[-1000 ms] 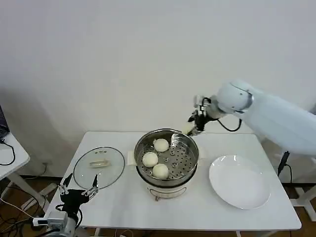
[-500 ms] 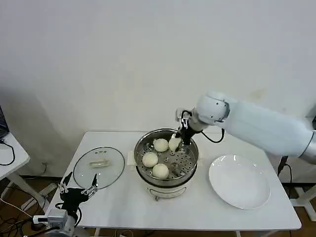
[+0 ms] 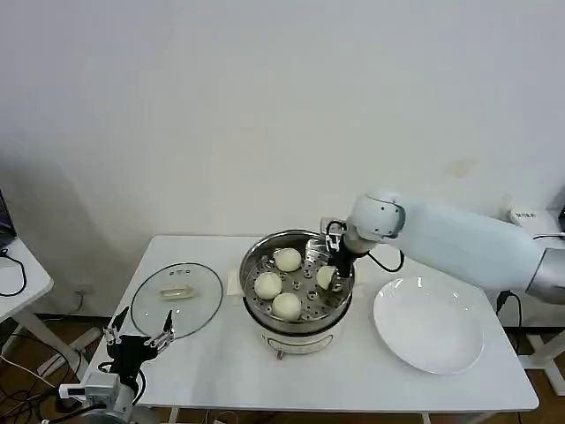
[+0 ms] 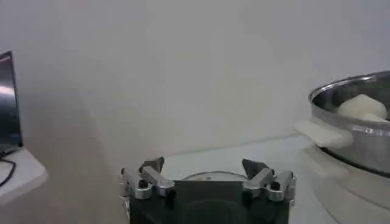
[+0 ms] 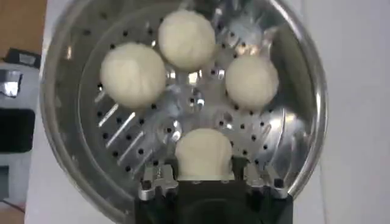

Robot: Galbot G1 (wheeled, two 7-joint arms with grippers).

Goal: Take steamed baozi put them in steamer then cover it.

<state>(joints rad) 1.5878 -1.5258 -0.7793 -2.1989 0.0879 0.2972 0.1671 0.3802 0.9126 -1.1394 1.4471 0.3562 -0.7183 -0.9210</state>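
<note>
Baozi (image 3: 268,284), three of them, are seen on the steamer's (image 3: 256,309) perforated tray; a fourth baozi (image 5: 203,153) is held low inside by the right pincer (image 5: 204,176). The cover (image 3: 177,299) lies on the tabletop (image 3: 221,371). The left pincer (image 4: 207,176) is parked wide nearby.

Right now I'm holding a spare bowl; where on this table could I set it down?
The white plate is bare, as is the table strip in front of the steamer. The middle is crowded: right gripper holding a baozi there. The cover fills the left.
</note>
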